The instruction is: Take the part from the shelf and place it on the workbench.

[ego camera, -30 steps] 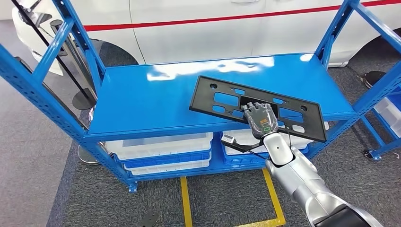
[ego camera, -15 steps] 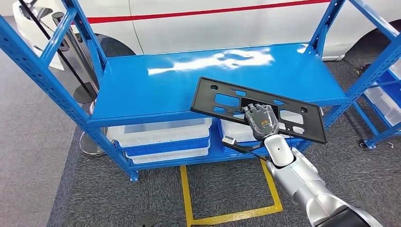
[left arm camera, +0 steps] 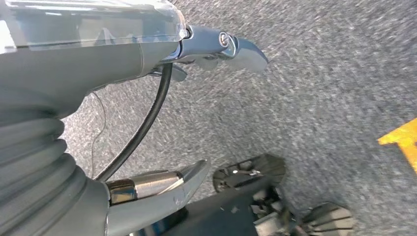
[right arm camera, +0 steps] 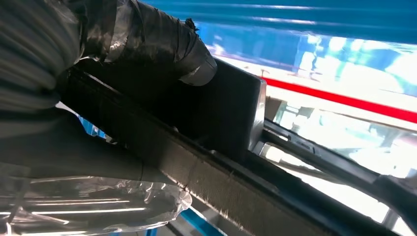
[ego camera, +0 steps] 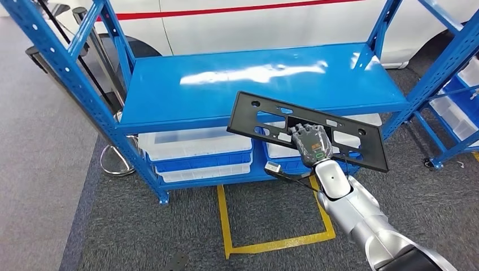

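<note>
The part [ego camera: 271, 117] is a long flat black plastic frame with several cut-outs. My right hand [ego camera: 311, 144] grips it at the middle of its near edge and holds it in the air, tilted, in front of the blue shelf [ego camera: 226, 79]. In the right wrist view the thumb [right arm camera: 167, 44] presses on the black part [right arm camera: 231, 113]. My left hand [left arm camera: 147, 113] hangs over the grey carpet with its fingers apart and nothing in them.
The blue shelf's top board is bare and shiny. White and blue bins [ego camera: 197, 155] sit on its lower level. A white car [ego camera: 271, 22] stands behind. Another blue rack [ego camera: 452, 113] is at right. Yellow floor tape [ego camera: 271, 243] marks a square below.
The whole view has shifted as the camera moved back from the shelf. The part stays in my right hand, now clear of the shelf's front edge.
</note>
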Controlling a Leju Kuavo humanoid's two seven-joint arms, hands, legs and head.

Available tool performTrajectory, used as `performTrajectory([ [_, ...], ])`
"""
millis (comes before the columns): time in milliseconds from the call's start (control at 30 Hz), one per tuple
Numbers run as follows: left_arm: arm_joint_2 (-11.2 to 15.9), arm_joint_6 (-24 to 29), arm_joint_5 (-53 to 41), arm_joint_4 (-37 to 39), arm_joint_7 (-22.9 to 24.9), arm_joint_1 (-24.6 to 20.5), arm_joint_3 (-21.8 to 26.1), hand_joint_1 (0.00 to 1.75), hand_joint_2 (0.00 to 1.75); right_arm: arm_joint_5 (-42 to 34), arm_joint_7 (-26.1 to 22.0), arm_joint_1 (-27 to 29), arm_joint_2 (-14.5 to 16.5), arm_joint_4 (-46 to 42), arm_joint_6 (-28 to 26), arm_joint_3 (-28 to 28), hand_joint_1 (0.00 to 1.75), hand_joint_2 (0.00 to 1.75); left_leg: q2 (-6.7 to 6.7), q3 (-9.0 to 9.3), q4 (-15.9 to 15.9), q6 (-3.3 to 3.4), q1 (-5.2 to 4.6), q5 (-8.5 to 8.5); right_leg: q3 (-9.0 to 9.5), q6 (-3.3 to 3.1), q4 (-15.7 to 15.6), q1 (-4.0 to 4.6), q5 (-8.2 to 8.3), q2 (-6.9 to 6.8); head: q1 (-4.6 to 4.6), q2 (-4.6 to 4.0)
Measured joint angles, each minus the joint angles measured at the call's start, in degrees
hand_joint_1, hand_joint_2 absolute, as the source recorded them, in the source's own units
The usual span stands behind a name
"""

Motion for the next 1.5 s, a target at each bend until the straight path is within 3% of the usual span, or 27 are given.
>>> performTrajectory([
  [67, -0.02, 0.01, -0.06, 0.0, 0.01, -0.03, 0.0, 0.0, 1.75, -0.08, 0.07, 0.04, -0.14, 0.15, -0.03, -0.02, 1.75, 1.75, 0.24, -0.97, -0.69, 1.04, 0.26, 1.71, -1.1, 0.52, 1.81, 0.09, -2.79, 0.15, 0.13, 0.0],
  [133, -0.03, 0.01, -0.19, 0.0, 0.02, -0.02, 0.0, 0.0, 1.75, -0.21, 0.12, 0.07, -0.21, 0.32, -0.07, -0.04, 1.75, 1.75, 0.36, -2.49, -0.82, 1.67, 0.26, 3.18, -2.74, 0.79, 7.66, 0.07, -8.64, 0.18, 0.25, 0.0],
  [167, -0.03, 0.01, -0.27, 0.0, 0.03, 0.01, 0.0, 0.0, 1.75, -0.25, 0.12, 0.15, -0.21, 0.37, -0.07, -0.06, 1.75, 1.75, 0.39, -3.35, -0.68, 1.74, 0.19, 3.8, -3.36, 0.95, 11.26, 0.03, -10.74, 0.18, 0.24, 0.0],
  [200, -0.03, 0.01, -0.35, 0.0, 0.03, 0.04, 0.0, 0.0, 1.75, -0.26, 0.13, 0.24, -0.23, 0.45, -0.07, -0.06, 1.75, 1.75, 0.41, -4.27, -0.47, 1.74, 0.15, 4.37, -3.55, 1.09, 14.14, -0.02, -11.55, 0.18, 0.25, 0.0],
  [267, -0.03, 0.01, -0.49, 0.0, 0.03, 0.07, 0.0, 0.0, 1.75, -0.16, 0.2, 0.37, -0.28, 0.59, -0.07, -0.07, 1.75, 1.75, 0.41, -6.17, 0.13, 1.58, 0.13, 5.38, -1.73, 1.23, 15.3, -0.14, -9.85, 0.17, 0.24, 0.0],
  [333, -0.04, 0.01, -0.6, 0.0, 0.04, 0.11, 0.0, 0.0, 1.75, 0.06, 0.29, 0.24, -0.32, 0.63, -0.08, -0.14, 1.75, 1.75, 0.38, -7.9, 0.99, 1.2, 0.11, 6.14, 3.61, 0.98, 9.3, -0.17, -8.25, 0.17, 0.24, 0.0],
  [400, -0.04, 0.02, -0.66, 0.0, 0.05, 0.12, 0.0, 0.0, 1.75, 0.29, 0.34, 0.06, -0.31, 0.6, -0.11, -0.28, 1.75, 1.75, 0.38, -8.92, 1.66, 0.6, -0.01, 6.85, 8.17, 0.37, 2.81, 0.11, -9.0, 0.2, 0.13, 0.0],
  [433, -0.04, 0.02, -0.67, 0.0, 0.05, 0.11, 0.0, 0.0, 1.75, 0.37, 0.36, 0.01, -0.3, 0.59, -0.13, -0.33, 1.75, 1.75, 0.39, -9.17, 1.73, 0.27, -0.04, 7.28, 9.04, 0.05, 1.19, 0.32, -9.56, 0.2, 0.1, 0.0],
  [500, -0.03, 0.03, -0.67, 0.0, 0.05, 0.18, 0.0, 0.0, 1.75, 0.46, 0.38, 0.01, -0.3, 0.6, -0.13, -0.37, 1.75, 1.75, 0.33, -9.44, 1.58, -0.39, 0.01, 8.08, 8.61, -0.69, 0.63, 0.35, -8.76, 0.06, 0.14, 0.0],
  [533, -0.02, 0.03, -0.67, 0.01, 0.05, 0.26, 0.0, 0.0, 1.75, 0.49, 0.39, -0.02, -0.3, 0.6, -0.12, -0.37, 1.75, 1.75, 0.23, -9.84, 1.92, -0.73, 0.09, 7.58, 8.18, -1.14, 0.45, 0.23, -8.19, -0.07, 0.16, 0.0],
  [600, 0.0, 0.03, -0.69, 0.02, 0.09, 0.45, 0.0, 0.0, 1.75, 0.55, 0.41, -0.11, -0.29, 0.6, -0.11, -0.37, 1.75, 1.75, 0.06, -11.23, 5.28, -1.38, 0.27, 3.51, 6.89, -2.06, 0.15, -0.1, -6.74, -0.28, 0.08, 0.0],
  [667, 0.0, 0.03, -0.77, 0.01, 0.12, 0.46, 0.0, 0.0, 1.75, 0.47, 0.41, -0.13, -0.28, 0.6, -0.11, -0.39, 1.75, 1.75, 0.03, -12.97, 12.23, -1.92, 0.5, -2.15, 5.13, -2.42, 0.18, -0.07, -5.35, -0.3, -0.02, 0.0],
  [700, 0.0, 0.03, -0.8, 0.01, 0.12, 0.42, 0.0, 0.0, 1.75, 0.34, 0.36, -0.08, -0.28, 0.6, -0.11, -0.42, 1.75, 1.75, 0.03, -13.41, 15.48, -2.12, 0.61, -3.57, 4.19, -2.38, 0.22, -0.07, -4.63, -0.29, -0.02, 0.0],
  [733, 0.0, 0.03, -0.81, 0.01, 0.12, 0.4, 0.0, 0.0, 1.75, 0.15, 0.28, -0.01, -0.28, 0.6, -0.11, -0.45, 1.75, 1.75, 0.03, -13.17, 17.47, -2.27, 0.71, -3.62, 3.23, -2.28, 0.28, -0.09, -3.92, -0.3, -0.02, 0.0],
  [767, 0.01, 0.03, -0.81, 0.01, 0.11, 0.4, 0.0, 0.0, 1.75, -0.08, 0.16, 0.06, -0.28, 0.6, -0.11, -0.5, 1.75, 1.75, 0.03, -12.02, 17.56, -2.36, 0.79, -2.45, 2.29, -2.13, 0.36, -0.12, -3.24, -0.31, -0.02, 0.0],
  [833, 0.02, 0.03, -0.81, 0.01, 0.1, 0.34, 0.0, 0.0, 1.75, -0.46, -0.01, 0.18, -0.28, 0.6, -0.11, -0.62, 1.75, 1.75, 0.03, -6.87, 12.38, -2.31, 0.89, 0.1, 0.62, -1.67, 0.6, -0.24, -1.94, -0.32, -0.03, 0.0],
  [900, 0.02, 0.02, -0.81, 0.0, 0.05, 0.17, 0.0, 0.0, 1.75, -0.78, -0.05, 0.23, -0.29, 0.56, -0.13, -0.89, 1.75, 1.75, -0.06, -1.06, 4.32, -1.87, 0.68, -0.5, -0.43, -0.95, 0.76, -0.23, -0.86, -0.38, 0.0, 0.0],
  [933, 0.02, 0.02, -0.81, 0.0, -0.01, 0.11, 0.0, 0.0, 1.75, -1.0, -0.09, 0.24, -0.3, 0.54, -0.13, -1.07, 1.75, 1.75, -0.13, 0.46, 1.73, -1.5, 0.51, -1.26, -0.65, -0.53, 0.68, -0.19, -0.33, -0.42, -0.01, 0.0],
  [1000, 0.02, 0.0, -0.78, 0.0, -0.17, 0.19, 0.0, 0.0, 1.75, -1.54, -0.31, 0.33, -0.31, 0.49, -0.14, -1.38, 1.75, 1.75, -0.16, 0.47, 0.43, -0.5, 0.28, -1.17, -0.74, 0.33, 0.14, -0.21, 0.74, -0.47, -0.02, 0.0],
  [1067, 0.02, -0.01, -0.71, 0.0, -0.38, 0.3, 0.0, 0.0, 1.75, -2.05, -0.62, 0.51, -0.45, 0.45, -0.13, -1.62, 1.75, 1.75, 0.21, -0.07, 0.05, 0.69, 0.38, 0.05, -1.45, 0.89, 1.04, -0.37, -0.01, -0.3, -0.02, 0.0],
  [1133, 0.01, -0.03, -0.68, 0.0, -0.56, 0.31, 0.0, 0.0, 1.75, -2.48, -0.81, 0.71, -0.6, 0.45, -0.11, -1.81, 1.75, 1.75, 0.68, -0.97, -0.1, 1.57, 0.45, 1.26, -3.55, 1.14, 6.28, -0.45, -4.2, -0.08, 0.06, 0.0],
  [1200, -0.01, -0.04, -0.68, 0.0, -0.63, 0.4, 0.0, 0.0, 1.75, -2.61, -0.83, 1.04, -0.62, 0.45, -0.11, -1.95, 1.75, 1.75, 1.05, -2.18, 0.06, 1.83, 0.27, 2.11, -5.76, 1.34, 13.77, -0.4, -8.55, 0.0, 0.09, 0.0],
  [1267, -0.02, -0.04, -0.68, 0.0, -0.65, 0.57, 0.0, 0.0, 1.75, -2.43, -0.63, 1.49, -0.64, 0.45, -0.11, -2.02, 1.75, 1.75, 1.64, -3.2, 0.46, 1.76, 0.15, 2.58, -4.87, 1.31, 15.64, -0.31, -9.29, -0.04, 0.09, 0.0],
  [1333, -0.03, -0.04, -0.71, 0.0, -0.66, 0.64, 0.0, 0.0, 1.75, -2.26, -0.44, 1.64, -0.65, 0.44, -0.11, -2.06, 1.75, 1.75, 2.43, -3.91, 1.07, 1.6, 0.08, 2.71, 0.1, 0.87, 9.16, -0.05, -7.39, -0.94, 0.09, 0.0],
  [1400, -0.05, -0.04, -0.78, 0.0, -0.68, 0.61, 0.0, 0.0, 1.75, -2.13, -0.35, 1.52, -0.63, 0.37, -0.13, -2.22, 1.75, 1.75, 3.21, -4.28, 1.58, 1.21, -0.19, 2.71, 4.19, -0.04, 2.7, 0.63, -6.31, -2.6, 0.06, 0.0],
  [1433, -0.05, -0.04, -0.8, 0.0, -0.71, 0.6, 0.0, 0.0, 1.75, -2.05, -0.31, 1.47, -0.62, 0.33, -0.13, -2.31, 1.75, 1.75, 3.58, -4.35, 1.7, 0.95, -0.31, 2.71, 4.91, -0.49, 1.25, 0.93, -6.29, -3.06, 0.04, 0.0],
  [1500, -0.05, -0.04, -0.81, 0.0, -0.73, 0.57, 0.0, 0.0, 1.75, -1.91, -0.25, 1.45, -0.65, 0.27, -0.14, -2.42, 1.75, 1.75, 4.35, -4.34, 1.69, 0.42, -0.43, 2.81, 4.69, -1.14, 0.93, 1.05, -5.94, -2.24, 0.03, 0.0],
])
